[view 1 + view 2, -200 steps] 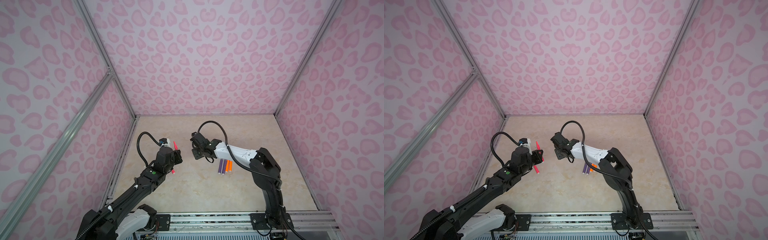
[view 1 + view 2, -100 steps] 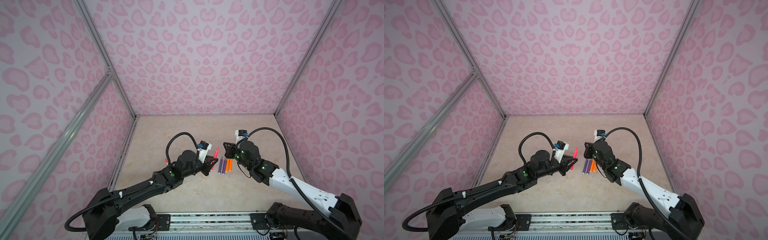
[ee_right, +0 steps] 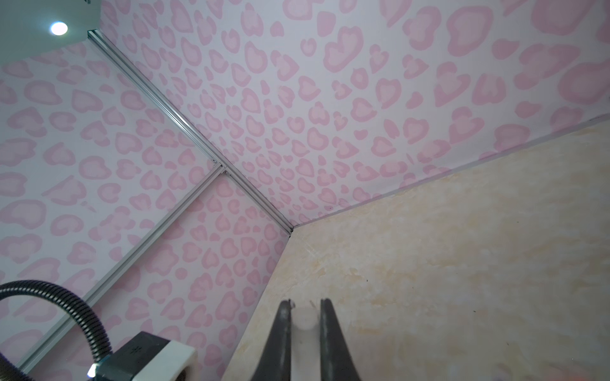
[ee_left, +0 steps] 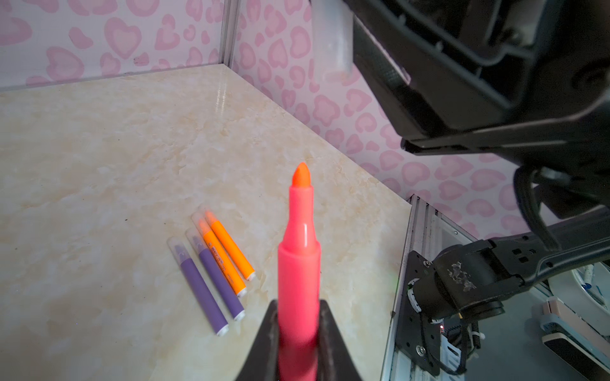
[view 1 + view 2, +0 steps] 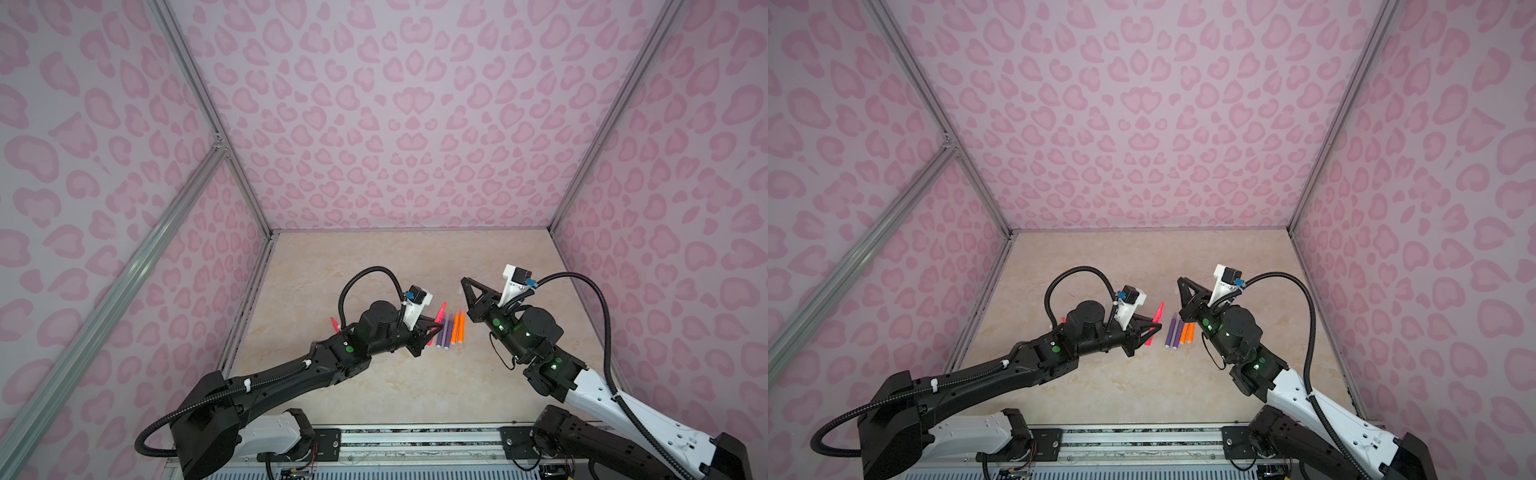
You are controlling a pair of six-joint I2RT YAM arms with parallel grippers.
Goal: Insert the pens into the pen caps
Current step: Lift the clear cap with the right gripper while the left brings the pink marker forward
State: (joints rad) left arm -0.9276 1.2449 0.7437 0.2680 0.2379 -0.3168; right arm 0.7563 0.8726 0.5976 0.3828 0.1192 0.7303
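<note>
My left gripper [image 4: 298, 306] is shut on a pink-red pen [image 4: 298, 250], whose bare orange-pink tip points away from the camera. In both top views this pen [image 5: 440, 312] [image 5: 1158, 312] sticks up from the left gripper [image 5: 432, 328] [image 5: 1154, 328] beside the row of pens. My right gripper [image 3: 305, 301] is shut on a clear pen cap [image 3: 305, 321]. It hangs above and to the right of the pen, with the cap [image 4: 330, 43] showing past the tip. Two purple pens [image 4: 211, 280] and two orange pens [image 4: 227, 254] lie side by side with clear caps on. A second pink-red pen [image 5: 333, 323] peeks out behind the left arm.
The beige marble floor [image 5: 415, 257] is closed in by pink heart-patterned walls with metal corner posts [image 5: 266, 224]. The aluminium base rail [image 5: 415, 436] runs along the front edge. In a top view the right gripper [image 5: 463, 283] points up and to the left, over the orange pens [image 5: 457, 328].
A second ago both grippers met further left. The left gripper has since carried the pink-red pen right, beside the row of pens, and the right gripper has drawn back right; the left is now still, the right still moving.
</note>
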